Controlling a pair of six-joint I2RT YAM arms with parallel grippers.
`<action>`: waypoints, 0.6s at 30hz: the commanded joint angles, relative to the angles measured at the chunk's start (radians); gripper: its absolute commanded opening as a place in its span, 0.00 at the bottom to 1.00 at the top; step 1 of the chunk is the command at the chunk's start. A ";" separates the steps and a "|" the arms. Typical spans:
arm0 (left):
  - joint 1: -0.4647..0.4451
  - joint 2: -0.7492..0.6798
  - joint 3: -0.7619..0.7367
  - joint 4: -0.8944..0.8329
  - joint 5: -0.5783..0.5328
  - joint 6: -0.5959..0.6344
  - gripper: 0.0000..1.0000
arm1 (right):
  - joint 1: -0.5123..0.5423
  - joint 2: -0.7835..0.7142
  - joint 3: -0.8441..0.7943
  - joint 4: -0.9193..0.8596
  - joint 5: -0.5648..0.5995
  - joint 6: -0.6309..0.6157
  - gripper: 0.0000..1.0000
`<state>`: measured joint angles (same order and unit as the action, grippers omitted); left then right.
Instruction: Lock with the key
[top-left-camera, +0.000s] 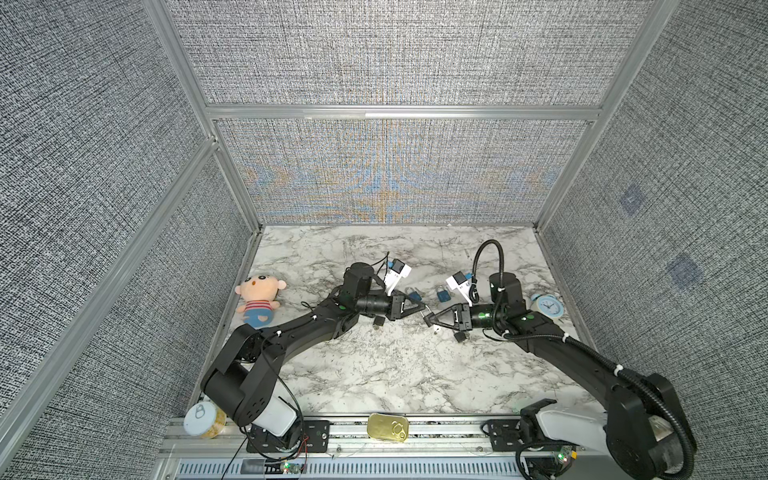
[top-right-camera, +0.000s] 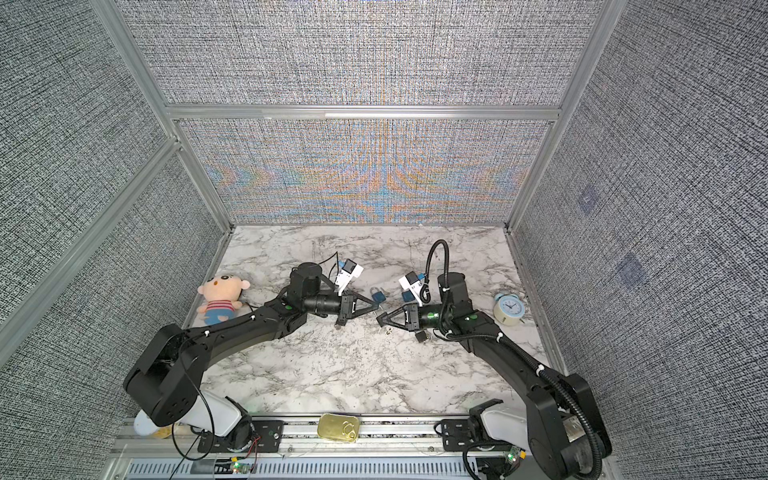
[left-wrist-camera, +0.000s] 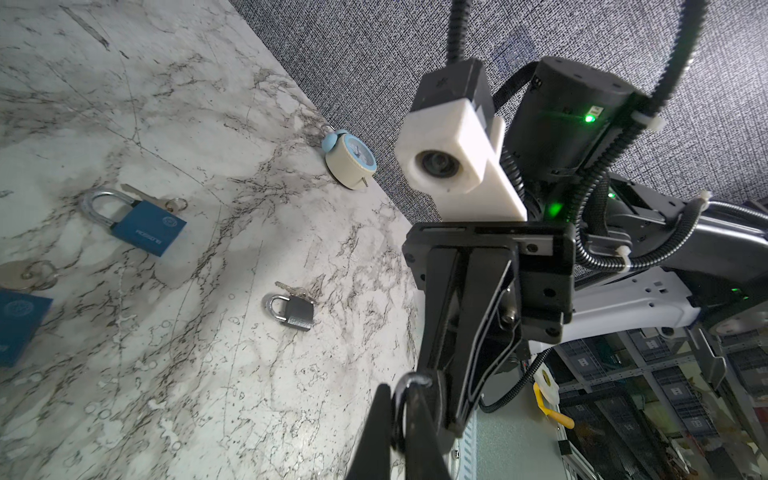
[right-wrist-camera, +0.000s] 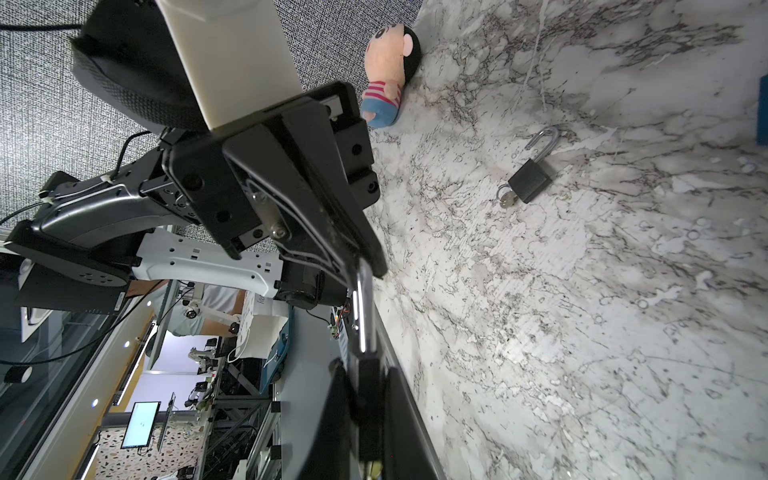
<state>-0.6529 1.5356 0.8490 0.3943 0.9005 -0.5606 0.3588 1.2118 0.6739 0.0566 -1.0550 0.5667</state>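
- One small black-bodied padlock with a silver steel shackle (right-wrist-camera: 363, 324) is the piece to lock. This held padlock hangs in the air between the two arms, above the middle of the white marbled tabletop (top-left-camera: 374, 374).
- Closed tight on the black body is the right gripper (right-wrist-camera: 370, 395), apparently to hold it steady as an anchor.
- Clamped fully onto the shackle's loop is the left gripper (left-wrist-camera: 399, 399), which meets the other claw almost tip to tip. My reading is that this opposed grip lets one arm press the shackle while the other resists.
- Only one shackle leg shows in the right wrist view, so I cannot tell whether it is seated.
- Just under the meeting point dangles a small pale thing (top-left-camera: 436, 328), likely the key but too small to be sure.
- Lying flat on the marble, apart from the grip, are an open black padlock with keys (right-wrist-camera: 530, 180), a small grey padlock (left-wrist-camera: 291, 309), a blue padlock (top-left-camera: 413, 293) and a second blue padlock (top-left-camera: 444, 296).
- Farther out sit a plush doll (top-left-camera: 257, 301) at the left edge, a pale blue alarm clock (top-left-camera: 547, 307) at the right edge and a gold tin (top-left-camera: 387, 427) on the front rail.
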 joint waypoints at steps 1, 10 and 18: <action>-0.002 0.003 -0.007 -0.021 -0.004 0.013 0.00 | 0.001 -0.011 0.003 0.147 -0.074 0.044 0.00; -0.002 0.002 -0.014 -0.020 -0.002 0.009 0.00 | 0.000 -0.005 0.006 0.163 -0.068 0.058 0.00; -0.003 -0.002 -0.023 -0.014 0.000 0.002 0.00 | 0.000 0.012 0.013 0.161 -0.052 0.055 0.00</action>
<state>-0.6525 1.5333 0.8318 0.4232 0.9016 -0.5655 0.3592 1.2221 0.6735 0.0872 -1.0626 0.6178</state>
